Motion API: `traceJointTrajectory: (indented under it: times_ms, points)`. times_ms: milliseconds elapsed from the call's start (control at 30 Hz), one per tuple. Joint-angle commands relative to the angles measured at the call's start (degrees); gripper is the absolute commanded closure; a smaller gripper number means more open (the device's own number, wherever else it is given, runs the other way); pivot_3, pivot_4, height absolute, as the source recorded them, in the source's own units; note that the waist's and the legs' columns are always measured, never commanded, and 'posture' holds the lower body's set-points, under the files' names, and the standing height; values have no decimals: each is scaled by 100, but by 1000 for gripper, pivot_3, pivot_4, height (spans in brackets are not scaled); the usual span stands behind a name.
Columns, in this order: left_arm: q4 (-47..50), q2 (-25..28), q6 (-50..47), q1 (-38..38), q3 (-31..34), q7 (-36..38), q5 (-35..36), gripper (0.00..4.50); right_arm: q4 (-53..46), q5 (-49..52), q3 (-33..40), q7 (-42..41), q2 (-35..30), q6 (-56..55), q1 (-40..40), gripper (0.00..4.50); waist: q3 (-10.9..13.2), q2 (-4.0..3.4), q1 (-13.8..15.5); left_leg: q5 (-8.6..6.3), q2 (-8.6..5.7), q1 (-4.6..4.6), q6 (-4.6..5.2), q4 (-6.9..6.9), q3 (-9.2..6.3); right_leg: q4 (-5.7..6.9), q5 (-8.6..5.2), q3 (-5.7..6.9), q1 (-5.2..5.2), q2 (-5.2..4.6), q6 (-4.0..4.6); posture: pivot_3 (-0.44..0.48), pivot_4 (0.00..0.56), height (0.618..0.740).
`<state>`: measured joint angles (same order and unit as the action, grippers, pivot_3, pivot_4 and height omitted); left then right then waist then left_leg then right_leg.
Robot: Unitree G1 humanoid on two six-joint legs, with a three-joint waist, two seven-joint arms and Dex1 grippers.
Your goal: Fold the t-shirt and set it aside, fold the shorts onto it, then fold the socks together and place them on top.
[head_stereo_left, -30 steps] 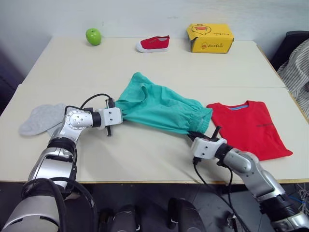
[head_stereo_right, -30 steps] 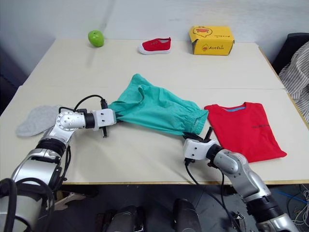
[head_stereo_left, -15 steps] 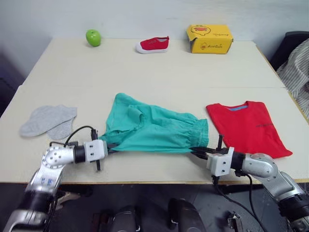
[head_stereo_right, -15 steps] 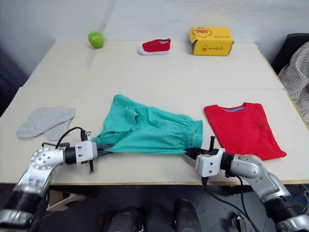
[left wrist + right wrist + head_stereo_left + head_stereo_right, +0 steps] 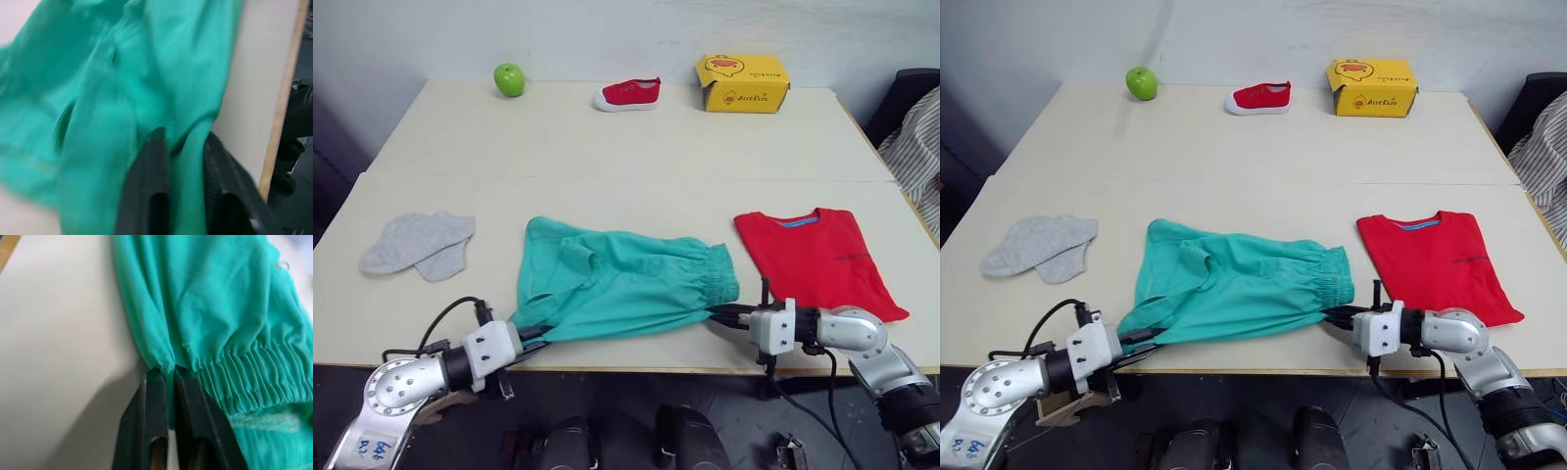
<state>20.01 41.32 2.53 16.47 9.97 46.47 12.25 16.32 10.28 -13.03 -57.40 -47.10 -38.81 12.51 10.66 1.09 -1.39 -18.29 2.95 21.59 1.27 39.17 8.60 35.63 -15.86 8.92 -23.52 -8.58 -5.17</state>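
On my far left the socks (image 5: pixel 419 244) lie flat on the table (image 5: pixel 607 147), overlapping each other and well apart from everything else. Next I see my left gripper (image 5: pixel 530 338) low at the table's near edge, its fingers (image 5: pixel 151 161) slightly open around a bunched fold at the near-left corner of the shorts (image 5: pixel 622 289); in the left wrist view the teal cloth runs between the two black fingers. The shorts are spread across the middle of the near half of the table, crumpled, with the gathered waistband toward the right and the left corner drawn down to the edge. My right gripper (image 5: pixel 724 315) sits at the near-right corner of the shorts, by the waistband, and its fingers (image 5: pixel 151 396) are pinched tight on a thin pleat of the fabric just beside the elastic. Right of that gripper the t-shirt (image 5: pixel 818 259) lies folded and flat, collar pointing away from me, near the shorts but not touching them. Along the far edge of the table, from left to right, stand an apple (image 5: pixel 509 78), a red shoe (image 5: pixel 628 94) and a yellow box (image 5: pixel 741 82), all well apart from the clothes.
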Motion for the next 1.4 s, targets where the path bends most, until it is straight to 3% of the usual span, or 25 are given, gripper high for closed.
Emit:
traceJointTrajectory:
  times_ms: [33,167,300,367,433,500,567,800,900,1000,1133,1233,1400]
  points:
    - [131,19,-29,27,322,61,315,2538,-434,549,212,-436,-115,297,-143,2984,0,0,-6,-1,1,0,0,0,0,0,0,0,1,-1,0,0,150,740]
    - [206,311,-739,328,1127,823,1695,1237,-1500,1474,742,-579,-435,1328,-824,1556,2,-3,2,-8,9,-2,-8,-3,-1,0,-4,4,2,-1,7,0,150,740]
    - [12,730,-1764,393,1996,1250,2796,1225,-2493,2286,1563,-363,-766,2535,-1663,175,2,-4,24,-17,19,-3,-13,-3,-3,-5,-10,5,4,4,15,0,150,740]
    - [-155,873,-2473,107,2427,1234,3702,1225,-3056,2998,1998,-104,-820,3345,-1940,17,3,-5,68,-26,22,-5,-13,-3,-4,-4,-10,6,4,5,16,0,150,740]
    - [-222,1037,-2926,-168,2551,1319,4127,1225,-3549,3754,2276,129,-742,4057,-2009,17,3,-5,117,-40,28,-5,6,-3,-6,-2,-11,-5,4,4,18,0,150,740]
    - [-221,1120,-3141,-726,2208,1227,4163,1626,-3962,4024,2204,391,-538,4482,-1863,450,3,-6,132,-42,30,-7,3,-3,-6,-2,-12,-8,3,6,20,0,150,740]
    - [-139,1017,-3186,-1381,1589,1058,3940,2147,-4186,3604,1851,543,-319,4603,-1589,1004,3,-6,147,-43,32,-10,-3,-3,-7,0,-15,-16,4,13,25,0,150,740]
    - [-190,-227,-2870,-3088,-799,727,2652,4438,-3817,1148,315,2038,1255,4715,-344,3492,3,-5,138,-29,14,-1,-33,-5,18,16,-13,0,-12,25,21,0,150,740]
    - [-263,-519,-2619,-3229,-1560,766,1953,4500,-3686,470,-112,2518,1805,4891,-123,4463,2,-4,101,-25,-8,2,-34,-5,25,24,-12,-2,-14,31,19,0,150,740]
    - [-522,-818,-2365,-3314,-2087,264,1089,4500,-3592,-87,-391,2923,2144,5225,-121,4463,2,-4,114,-24,-4,3,-35,-8,30,22,-13,-4,-20,37,20,0,150,740]
    - [-842,-1046,-1965,-3282,-2301,-417,113,4500,-3471,-631,-391,3259,2280,5439,-253,4463,2,-4,127,-20,4,2,-27,-6,27,5,-13,-7,-19,26,19,0,150,740]
    - [-1051,-1072,-1643,-3159,-2179,-887,-449,4500,-3481,-768,-289,3269,2232,5530,-429,4463,2,-4,123,-21,14,2,-23,-6,24,4,-13,-3,-18,20,19,0,150,740]
    - [-1332,-1055,-1393,-3046,-1798,-1204,-693,4500,-3596,-647,-188,3099,2280,5654,-530,4463,2,-4,120,-23,21,2,-20,-8,24,3,-13,-1,-18,21,19,0,150,740]
